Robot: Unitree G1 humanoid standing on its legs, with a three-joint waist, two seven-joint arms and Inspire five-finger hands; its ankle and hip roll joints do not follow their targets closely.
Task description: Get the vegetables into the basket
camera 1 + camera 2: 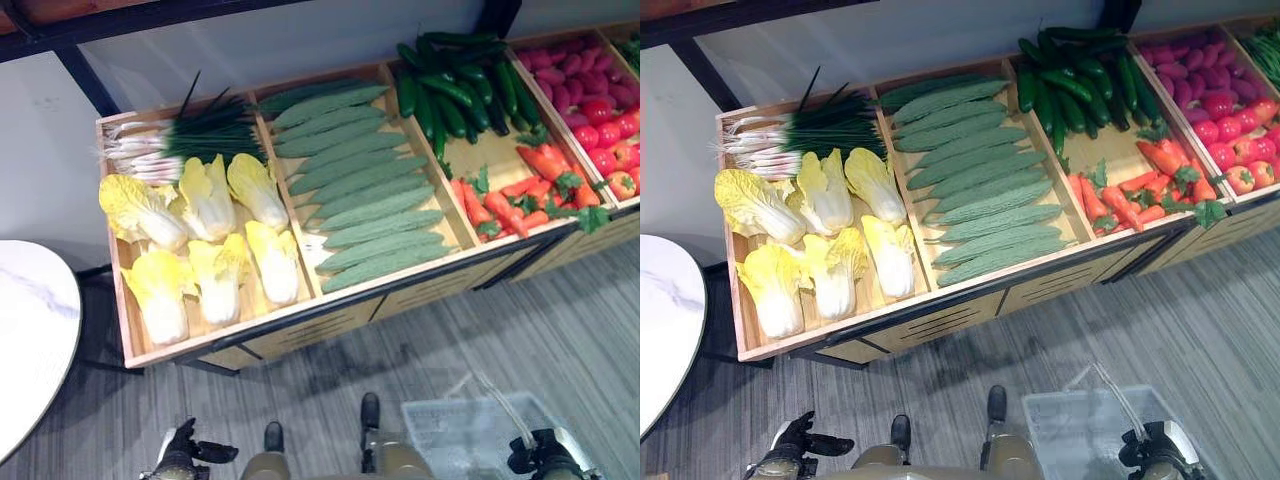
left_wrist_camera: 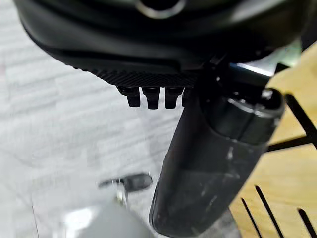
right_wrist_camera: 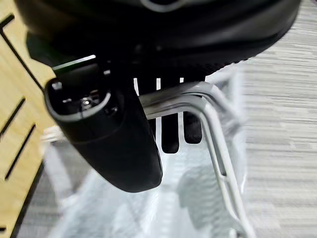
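While the right hand [image 3: 148, 124] grips the wire handle [image 3: 208, 114] of the clear basket [image 1: 470, 430] on the floor before the wooden stand [image 1: 300, 320], vegetables [image 1: 370, 190] lie in the stand's compartments; the left hand [image 1: 185, 455] hangs relaxed, holding nothing, well to the left of the basket.

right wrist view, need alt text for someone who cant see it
The robot's right hand, seen from very close, has its fingers curled round the metal handle of a clear plastic basket hanging below it. Grey striped floor lies behind, and a slotted wooden panel stands at one side.
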